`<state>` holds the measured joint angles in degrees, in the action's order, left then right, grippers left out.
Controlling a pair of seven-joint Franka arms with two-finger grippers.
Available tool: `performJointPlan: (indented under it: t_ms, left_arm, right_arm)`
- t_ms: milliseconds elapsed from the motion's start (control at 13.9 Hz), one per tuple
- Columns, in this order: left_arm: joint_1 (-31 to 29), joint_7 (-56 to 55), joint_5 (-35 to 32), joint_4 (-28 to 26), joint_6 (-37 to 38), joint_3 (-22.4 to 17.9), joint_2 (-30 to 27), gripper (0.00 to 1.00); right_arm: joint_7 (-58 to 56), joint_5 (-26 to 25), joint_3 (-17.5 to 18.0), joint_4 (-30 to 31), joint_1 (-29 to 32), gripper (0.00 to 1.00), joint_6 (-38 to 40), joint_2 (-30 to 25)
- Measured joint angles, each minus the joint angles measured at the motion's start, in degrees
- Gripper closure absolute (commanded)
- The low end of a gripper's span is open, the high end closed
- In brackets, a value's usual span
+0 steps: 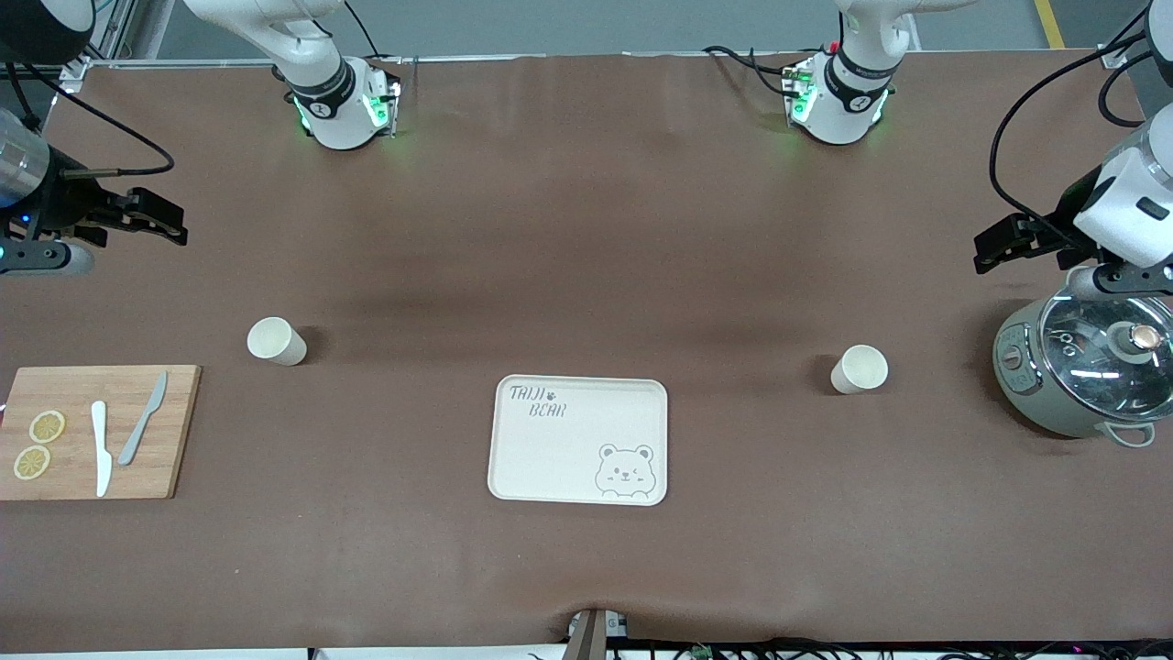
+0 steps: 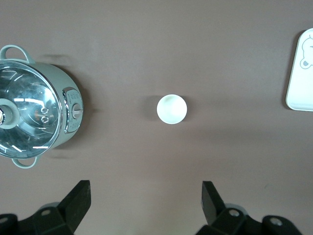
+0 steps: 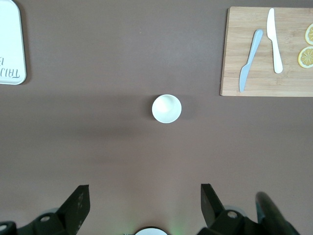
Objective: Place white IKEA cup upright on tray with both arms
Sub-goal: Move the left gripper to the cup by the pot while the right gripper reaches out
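Note:
Two white cups stand upright on the brown table. One cup is toward the right arm's end and shows in the right wrist view. The other cup is toward the left arm's end and shows in the left wrist view. The cream bear tray lies between them, nearer the front camera, with nothing on it. My right gripper is open and empty, up in the air. My left gripper is open and empty above the table beside the pot.
A wooden cutting board with two knives and lemon slices lies at the right arm's end. A grey-green pot with a glass lid stands at the left arm's end, under the left arm's wrist. The tray's edge shows in both wrist views.

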<state>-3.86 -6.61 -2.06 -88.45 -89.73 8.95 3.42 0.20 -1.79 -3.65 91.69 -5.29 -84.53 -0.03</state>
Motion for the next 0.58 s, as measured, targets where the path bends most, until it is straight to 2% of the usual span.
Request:
performJointPlan:
  t_ms: [576]
  left_arm:
    - [-0.59, -0.14, 0.0, 0.13, 0.01, -0.21, 0.92, 0.0]
  right_arm:
    - [0.0, 0.0, -0.44, 0.0, 0.04, 0.0, 0.01, 0.02]
